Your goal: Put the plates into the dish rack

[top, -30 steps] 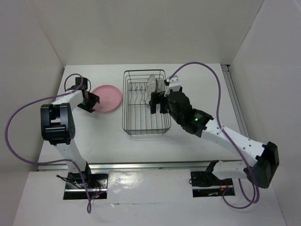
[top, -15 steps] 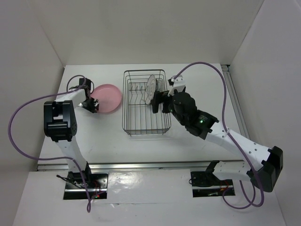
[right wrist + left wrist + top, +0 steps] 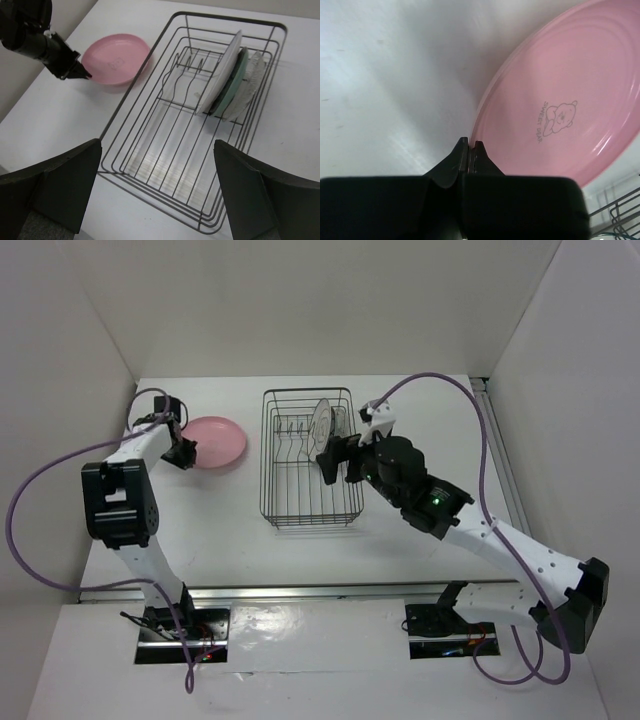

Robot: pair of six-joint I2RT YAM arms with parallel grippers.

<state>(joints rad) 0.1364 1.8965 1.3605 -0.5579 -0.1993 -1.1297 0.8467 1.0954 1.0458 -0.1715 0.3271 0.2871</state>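
Left pincer (image 3: 470, 144) is clamped on the rim of the pink plate (image 3: 560, 100), just off the worktop (image 3: 200, 530) at the upper left of the top view. Right pincer (image 3: 338, 462) gapes apart over the dish rack (image 3: 300, 495), where the white plate (image 3: 220, 75), teal plate (image 3: 234, 86) and glass plate (image 3: 251, 75) stand slotted.

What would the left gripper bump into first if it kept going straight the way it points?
The worktop. The left gripper has its closed tips on the pink plate's rim, holding it, so going on would take the plate down with it.
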